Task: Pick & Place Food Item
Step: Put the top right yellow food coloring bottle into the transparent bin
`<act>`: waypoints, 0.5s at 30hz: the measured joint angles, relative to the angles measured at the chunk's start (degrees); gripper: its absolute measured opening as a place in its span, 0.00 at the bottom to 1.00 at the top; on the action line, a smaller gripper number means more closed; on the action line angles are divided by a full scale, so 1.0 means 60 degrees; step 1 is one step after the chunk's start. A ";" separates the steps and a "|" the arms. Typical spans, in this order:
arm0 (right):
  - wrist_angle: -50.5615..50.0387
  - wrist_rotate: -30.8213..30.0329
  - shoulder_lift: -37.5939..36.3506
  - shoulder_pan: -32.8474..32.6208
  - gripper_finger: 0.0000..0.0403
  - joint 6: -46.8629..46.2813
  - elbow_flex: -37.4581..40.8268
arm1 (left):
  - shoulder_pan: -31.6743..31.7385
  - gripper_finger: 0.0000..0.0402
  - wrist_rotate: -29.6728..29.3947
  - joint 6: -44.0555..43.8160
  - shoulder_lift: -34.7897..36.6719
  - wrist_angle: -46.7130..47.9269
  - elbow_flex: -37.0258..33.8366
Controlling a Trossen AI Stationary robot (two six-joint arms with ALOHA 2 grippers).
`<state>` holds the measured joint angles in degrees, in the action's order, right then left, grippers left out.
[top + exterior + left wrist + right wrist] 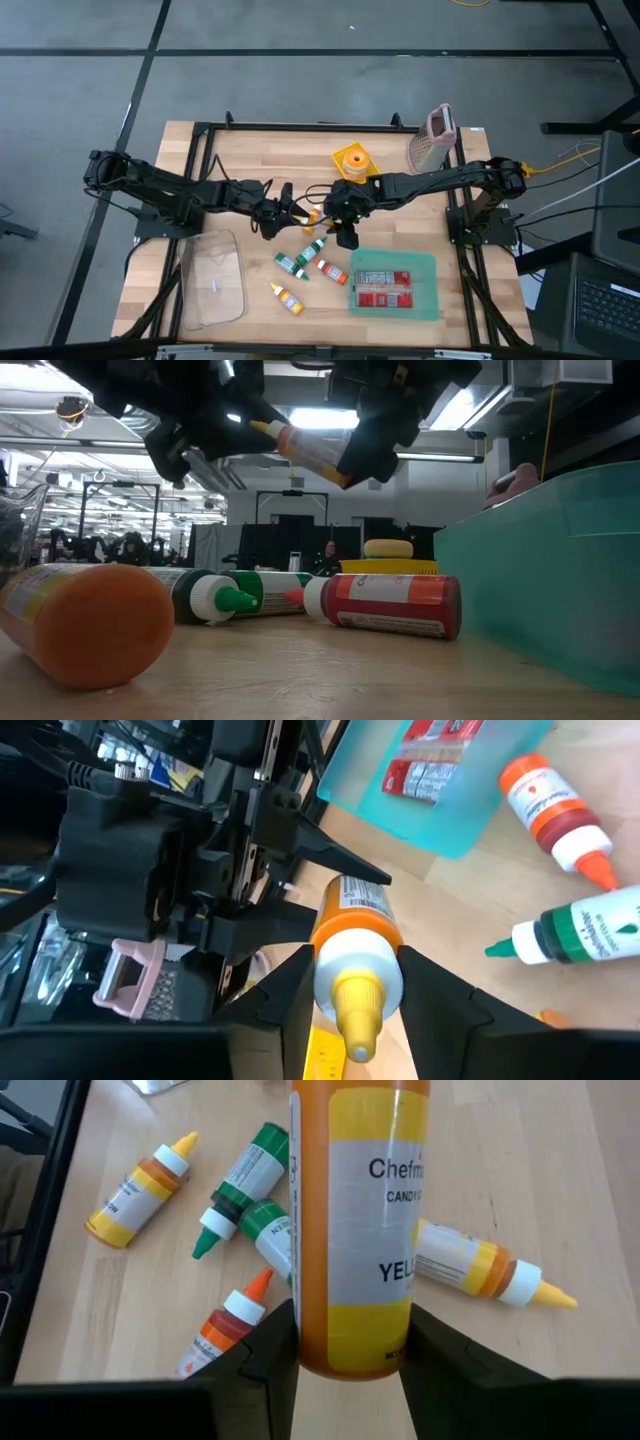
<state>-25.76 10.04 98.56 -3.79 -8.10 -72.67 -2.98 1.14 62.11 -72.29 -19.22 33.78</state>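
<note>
Your left pincer (290, 208) at tabletop (250, 160) centre, fingers straddling cap end of yellow bottle (352, 955), grip not clear. Bottle held aloft. Your right pincer (338, 207), at 3 o'clock of left, clamped on bottle base.

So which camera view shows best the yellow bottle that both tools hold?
The right wrist view: the yellow bottle fills it, label readable, base between the right tool fingers. The left wrist view shows its cap end in the left tool. The low view shows it from below; the high view barely shows it.
</note>
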 joint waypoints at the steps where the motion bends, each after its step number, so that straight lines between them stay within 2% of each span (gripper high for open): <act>1: -0.0003 0.0000 0.0000 0.0003 0.34 0.0003 0.0000 | 0.0000 0.29 -0.0054 0.0007 0.0000 0.0022 0.0000; 9: -0.0002 -0.0025 0.0000 0.0000 0.35 0.0003 -0.0003 | 0.0000 0.29 -0.0159 0.0028 0.0002 0.0032 0.0000; 12: -0.0033 -0.0176 0.0000 0.0000 0.40 -0.0235 -0.0003 | 0.0000 0.29 -0.0241 0.0036 0.0000 0.0050 0.0000; 15: -0.0075 -0.0759 -0.0007 -0.0005 0.49 -0.0924 -0.0040 | 0.0005 0.29 -0.0457 0.0034 -0.0015 0.0066 0.0000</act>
<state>-26.21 5.49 98.52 -3.82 -13.64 -72.91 -2.95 -1.60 62.31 -72.38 -18.83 33.78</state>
